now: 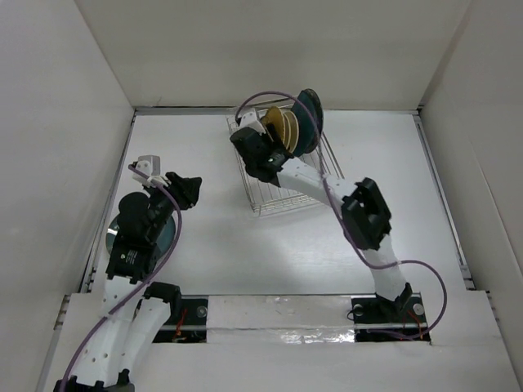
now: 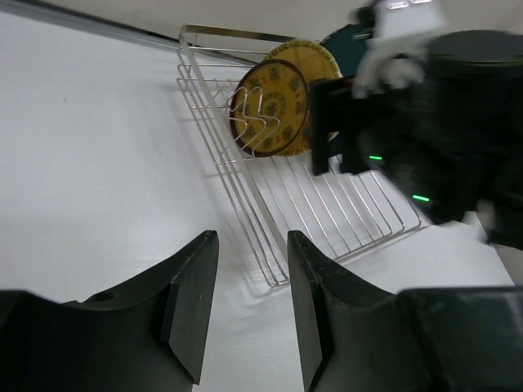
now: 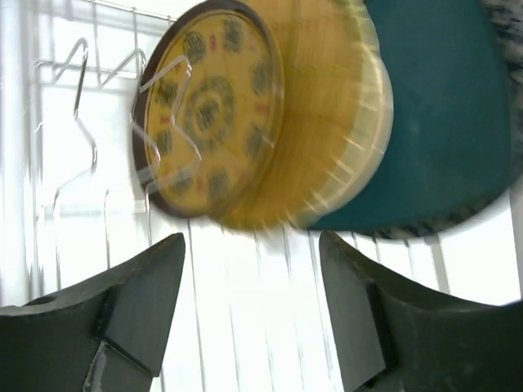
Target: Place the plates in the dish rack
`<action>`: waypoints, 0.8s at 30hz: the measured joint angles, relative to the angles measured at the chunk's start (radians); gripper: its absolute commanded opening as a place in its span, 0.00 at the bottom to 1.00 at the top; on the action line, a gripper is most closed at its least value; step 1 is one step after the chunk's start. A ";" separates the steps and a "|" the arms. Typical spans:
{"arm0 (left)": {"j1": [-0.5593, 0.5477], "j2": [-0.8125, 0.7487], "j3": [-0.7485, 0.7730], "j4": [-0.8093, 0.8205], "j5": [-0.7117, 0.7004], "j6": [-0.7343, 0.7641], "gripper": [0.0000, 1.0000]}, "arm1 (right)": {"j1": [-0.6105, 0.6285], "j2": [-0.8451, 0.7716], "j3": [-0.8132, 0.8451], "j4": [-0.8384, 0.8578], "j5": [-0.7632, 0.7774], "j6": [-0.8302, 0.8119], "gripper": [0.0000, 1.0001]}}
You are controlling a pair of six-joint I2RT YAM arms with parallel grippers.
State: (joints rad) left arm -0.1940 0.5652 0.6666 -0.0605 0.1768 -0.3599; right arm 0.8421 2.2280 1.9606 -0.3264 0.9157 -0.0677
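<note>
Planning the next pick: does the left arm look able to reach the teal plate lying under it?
Probably yes: the teal plate lies flat close to its base, but the open left gripper sits beyond it and must pull back.

Gold patterned plate (image 3: 208,114), plain yellow plate (image 3: 339,122), teal plate (image 3: 441,106), silver rack (image 2: 231,184)

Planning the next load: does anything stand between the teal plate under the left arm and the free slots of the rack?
Yes: the right gripper, jaws open, hangs over the dish rack's free tines beside the patterned gold plate. On the table between the teal plate and the rack, nothing visible.
</note>
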 measured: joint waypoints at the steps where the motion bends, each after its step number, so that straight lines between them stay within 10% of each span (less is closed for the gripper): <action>1: 0.000 0.008 0.000 0.000 -0.016 -0.014 0.37 | 0.007 -0.077 -0.070 0.005 -0.026 0.016 0.76; 5: 0.000 0.049 0.000 -0.005 -0.111 -0.079 0.38 | 0.043 -0.434 -0.333 0.122 -0.146 0.101 0.66; 7: 0.000 0.070 0.000 -0.011 -0.167 -0.098 0.36 | 0.061 -0.616 -0.469 0.219 -0.220 0.153 0.21; 9: 0.000 0.081 0.005 -0.030 -0.220 -0.111 0.34 | 0.079 -0.766 -0.592 0.302 -0.319 0.225 0.00; 13: 0.000 0.053 0.025 -0.070 -0.286 -0.121 0.24 | 0.111 -0.829 -0.705 0.439 -0.533 0.358 0.00; 16: 0.000 -0.003 0.109 -0.085 -0.312 -0.121 0.00 | 0.176 -0.686 -0.682 0.481 -0.634 0.415 0.00; 19: 0.000 -0.031 0.201 -0.079 -0.322 -0.113 0.00 | 0.255 -0.496 -0.621 0.458 -0.708 0.459 0.01; 24: 0.000 -0.116 0.255 -0.073 -0.311 -0.110 0.00 | 0.347 -0.223 -0.415 0.398 -0.776 0.537 0.29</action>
State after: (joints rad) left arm -0.1940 0.4492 0.9215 -0.1337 -0.1337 -0.4702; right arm 1.1889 2.0052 1.5455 0.0715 0.1402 0.4694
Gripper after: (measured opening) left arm 0.003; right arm 0.196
